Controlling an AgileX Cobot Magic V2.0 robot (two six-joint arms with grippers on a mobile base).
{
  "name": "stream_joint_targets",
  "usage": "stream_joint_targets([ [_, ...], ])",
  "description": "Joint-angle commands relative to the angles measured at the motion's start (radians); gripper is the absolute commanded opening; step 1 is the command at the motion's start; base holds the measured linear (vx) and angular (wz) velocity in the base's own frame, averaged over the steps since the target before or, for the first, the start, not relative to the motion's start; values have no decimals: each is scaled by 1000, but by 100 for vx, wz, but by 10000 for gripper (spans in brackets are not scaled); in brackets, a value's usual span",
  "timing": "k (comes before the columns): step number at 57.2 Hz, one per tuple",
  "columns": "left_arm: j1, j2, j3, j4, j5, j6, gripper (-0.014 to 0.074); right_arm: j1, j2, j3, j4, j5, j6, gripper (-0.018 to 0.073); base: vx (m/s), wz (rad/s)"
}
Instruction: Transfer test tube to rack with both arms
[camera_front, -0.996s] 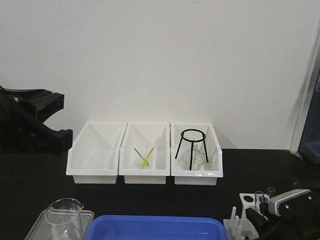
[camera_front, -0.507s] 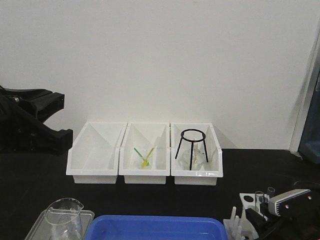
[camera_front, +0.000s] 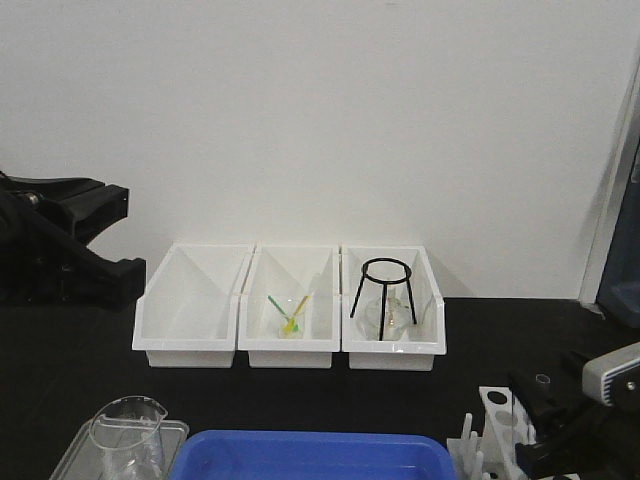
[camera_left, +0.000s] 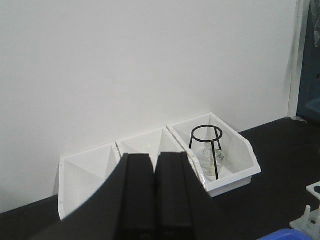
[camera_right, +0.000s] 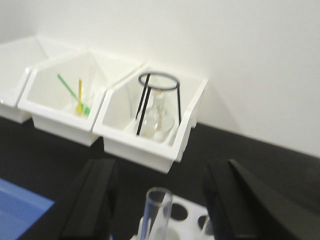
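Observation:
The white rack is at the bottom of the right wrist view. A clear test tube stands upright in it. My right gripper is open, one finger on each side of the tube, touching neither side. In the front view the rack is at the bottom right, with a tube rim above it and the right gripper beside it. My left gripper is shut and empty, held high and facing the bins. The left arm is at the far left.
Three white open-front bins stand along the wall; the middle one holds green and yellow sticks, the right one a black tripod over a flask. A blue tray and a glass beaker are at the front edge.
My right arm has moved up. The tube stays standing in the rack. The left arm has not moved.

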Motion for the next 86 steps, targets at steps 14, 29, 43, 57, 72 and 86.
stream_joint_targets([
  [14,0,-15,-33,33,-49,-3,-8,-3,-343,-25,4,171,-12,361,0,0],
  [29,-5,-18,18,-141,-32,168,-8,-3,-728,-25,34,615,20,-13,0,0],
  [43,-5,-18,236,-426,-211,424,-8,-2,-1002,-25,115,896,7,-8,0,0],
  [57,-5,-16,350,-453,-471,421,-7,-2,-1055,-25,108,904,8,-8,0,0],
  [72,-5,-14,354,-453,-468,419,-7,-2,-1055,-25,108,909,8,-8,0,0],
  [86,-5,-14,354,-453,-468,419,-7,-2,-1055,-25,108,909,8,-8,0,0],
])
